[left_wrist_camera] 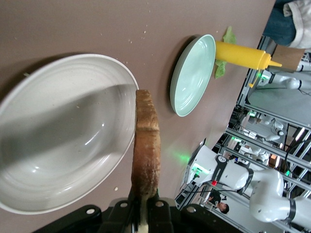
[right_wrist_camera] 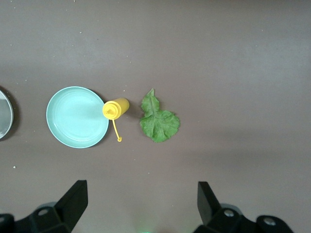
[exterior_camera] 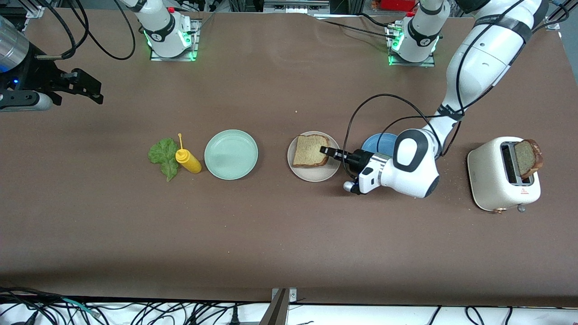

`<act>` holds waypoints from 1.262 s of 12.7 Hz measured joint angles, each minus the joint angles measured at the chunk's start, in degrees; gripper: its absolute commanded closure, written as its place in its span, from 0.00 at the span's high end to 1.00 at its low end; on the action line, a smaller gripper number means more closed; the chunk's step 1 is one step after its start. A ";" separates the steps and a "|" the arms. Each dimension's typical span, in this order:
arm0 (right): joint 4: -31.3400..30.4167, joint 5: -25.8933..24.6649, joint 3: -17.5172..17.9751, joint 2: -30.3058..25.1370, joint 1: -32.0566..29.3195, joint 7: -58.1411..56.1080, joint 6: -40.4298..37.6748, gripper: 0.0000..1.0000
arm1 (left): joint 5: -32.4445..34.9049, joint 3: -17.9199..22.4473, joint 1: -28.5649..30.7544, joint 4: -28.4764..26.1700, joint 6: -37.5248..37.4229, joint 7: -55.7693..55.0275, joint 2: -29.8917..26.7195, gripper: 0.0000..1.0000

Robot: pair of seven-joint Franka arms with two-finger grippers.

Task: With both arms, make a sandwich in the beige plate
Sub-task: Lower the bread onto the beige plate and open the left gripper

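Here, the left gripper point(exterior_camera: 326, 151) is over the beige plate point(exterior_camera: 313, 173), fingers clamped on a bread slice point(left_wrist_camera: 146, 150); soft, light, crumbly, so edge grip. Right gripper point(exterior_camera: 92, 88) waits, fingers apart. Lettuce leaf point(exterior_camera: 164, 156) on counter: limp, probably tear-prone.

Overhead light was even and bright; the beige plate point(left_wrist_camera: 58, 145) carried soft glare and a broad shadow; the table point(exterior_camera: 271, 234) darkened toward its near edge.

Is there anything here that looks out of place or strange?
The lettuce leaf lies on the bare table beside the yellow bottle, on no plate. Crumbs dot the table around the plates. Nothing else stands out.
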 measured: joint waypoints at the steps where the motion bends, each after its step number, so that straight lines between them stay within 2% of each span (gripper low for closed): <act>1: 0.00 0.00 0.00 0.00 0.00 0.00 0.01 1.00 | 0.00 0.03 -0.07 -0.47 0.37 1.96 0.22 0.00; 2: 0.00 0.00 0.00 0.00 0.00 0.00 0.01 1.00 | 0.00 0.03 -0.34 -1.29 1.61 3.70 0.49 0.00; 4: 0.00 0.00 0.00 0.00 0.00 0.00 0.01 1.00 | 0.00 0.03 -0.96 -2.98 3.77 5.56 0.92 0.93; 5: 0.00 0.00 -0.01 0.00 0.00 0.00 0.01 1.00 | 0.00 0.03 -1.04 -3.19 4.01 5.78 1.06 1.00; 10: 0.00 -0.01 -0.05 0.00 0.00 -0.03 0.00 1.00 | 0.60 0.09 0.27 -3.18 3.94 6.53 1.00 1.00; 13: 0.00 -0.01 -0.05 0.00 0.00 -0.04 -0.02 1.00 | 6.82 0.14 2.82 -3.13 2.57 6.92 0.11 1.00; 16: 0.00 -0.01 -0.05 0.00 0.00 -0.04 -0.05 1.00 | 12.19 0.13 5.39 -2.90 0.05 6.96 -3.05 1.00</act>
